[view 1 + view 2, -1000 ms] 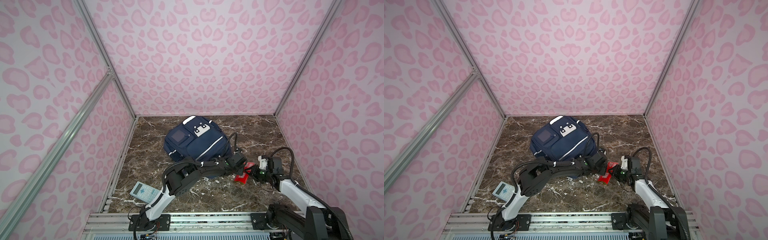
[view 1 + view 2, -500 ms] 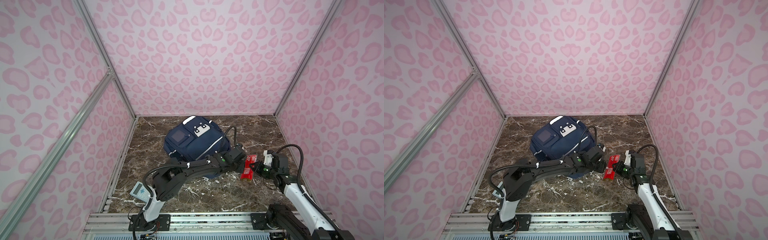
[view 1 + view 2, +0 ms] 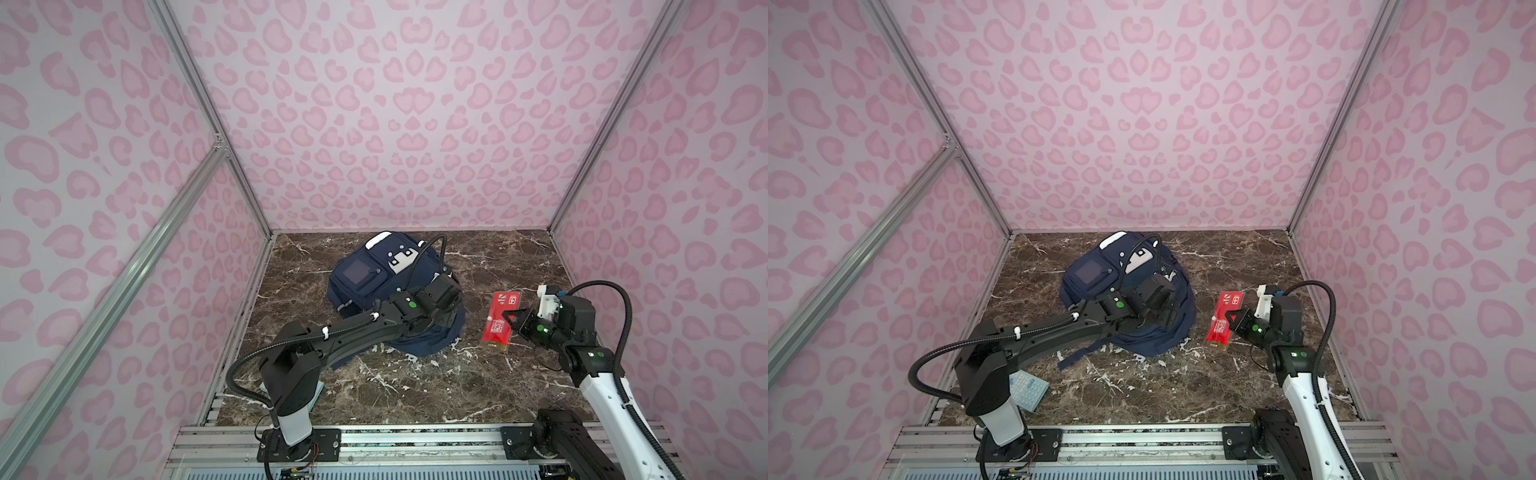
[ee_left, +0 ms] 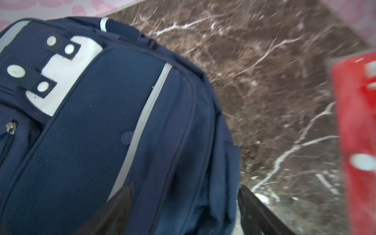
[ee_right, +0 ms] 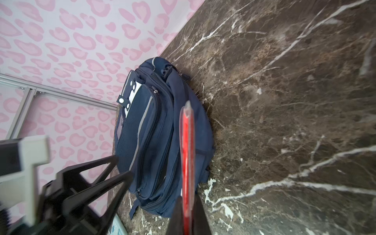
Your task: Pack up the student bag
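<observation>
The student bag (image 3: 365,274) (image 3: 1090,274), navy with white stripes and a white patch, lies at the back middle of the marble table in both top views. My left gripper (image 3: 449,322) (image 3: 1169,320) hovers over the bag's near right side. In the left wrist view this gripper (image 4: 184,196) is open, its fingers (image 4: 122,200) set wide either side of the bag's (image 4: 91,122) side fabric. To the right of the bag, my right gripper (image 3: 510,321) (image 3: 1231,323) (image 5: 188,205) is shut on a flat red packet (image 3: 500,318) (image 3: 1223,318) (image 5: 187,142), held edge-up off the table.
A pale blue calculator (image 3: 1027,388) (image 3: 319,390) lies at the front left, partly under the left arm's base. Pink patterned walls close in the table on three sides. A metal rail (image 3: 415,440) carrying both arm bases runs along the front edge.
My left gripper has opened and drawn back from the red packet to over the bag. My right gripper has shut on the packet and lifted it almost straight up.
</observation>
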Robot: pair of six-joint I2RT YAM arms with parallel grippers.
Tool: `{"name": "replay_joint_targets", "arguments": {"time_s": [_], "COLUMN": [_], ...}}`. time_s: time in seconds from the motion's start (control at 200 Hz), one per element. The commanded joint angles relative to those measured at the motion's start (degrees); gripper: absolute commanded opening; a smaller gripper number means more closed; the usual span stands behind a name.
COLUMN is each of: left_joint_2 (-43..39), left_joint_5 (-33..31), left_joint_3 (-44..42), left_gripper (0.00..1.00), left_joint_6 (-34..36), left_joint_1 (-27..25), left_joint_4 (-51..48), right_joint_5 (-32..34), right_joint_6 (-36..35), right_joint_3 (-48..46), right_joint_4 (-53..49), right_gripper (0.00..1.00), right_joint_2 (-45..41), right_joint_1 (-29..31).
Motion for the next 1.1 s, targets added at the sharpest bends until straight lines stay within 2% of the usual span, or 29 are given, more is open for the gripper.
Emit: {"name": "replay_joint_targets", "arguments": {"time_s": [0.0,0.09,0.12,0.185,0.205,0.22,0.325,0.515,0.62,0.81,1.0,1.095], "left_joint_2": [3.8,8.1,9.03,10.24,9.97,9.66,3.83,-7.32,-10.7,-13.04,-13.15,-13.52], "left_joint_5": [-2.61,-4.83,-5.99,-8.09,-8.53,-8.61,-5.22,8.07,10.02,13.02,15.02,17.37], "left_joint_3": [0.92,3.4,4.31,6.73,7.05,7.16,6.58,3.46,1.04,0.56,1.86,0.65], "left_gripper": [0.81,0.73,0.61,0.17,0.08,0.04,0.03,0.03,0.03,0.03,0.03,0.03], "left_joint_6": [3.95,4.9,5.19,4.94,4.92,4.93,4.56,1.79,-0.89,-2.97,-4.23,-6.14], "left_joint_1": [1.33,1.97,2.06,2.31,2.31,2.33,2.98,7.73,10.78,13.58,13.96,14.02], "left_joint_4": [-0.97,-1.31,-1.78,-4.17,-4.51,-4.7,-4.57,-2.79,-0.54,0.89,1.06,3.28], "right_joint_5": [-2.31,-1.22,-0.59,0.12,0.23,0.28,-0.24,1.59,2.08,7.83,7.11,10.92], "right_joint_6": [2.09,3.25,3.42,4.23,4.64,5.12,8.73,11.18,12.11,14.81,16.5,15.02], "right_joint_3": [0.38,0.28,0.22,-0.43,-0.83,-1.26,-4.1,-3.15,0.31,7.68,20.16,26.48], "right_joint_4": [6.67,9.02,9.52,11.66,12.59,13.52,20.92,30.89,35.08,45.78,53.43,51.76], "right_gripper": [0.0,0.0,0.0,0.0,0.0,0.0,0.0,0.0,0.0,0.0,0.0,0.0], "right_joint_2": [1.16,2.27,2.65,3.47,3.72,3.81,5.45,12.91,19.31,35.47,56.33,63.71], "right_joint_1": [1.16,3.4,4.26,6.04,6.56,6.9,9.69,16.19,18.42,24.43,28.92,30.38]}}
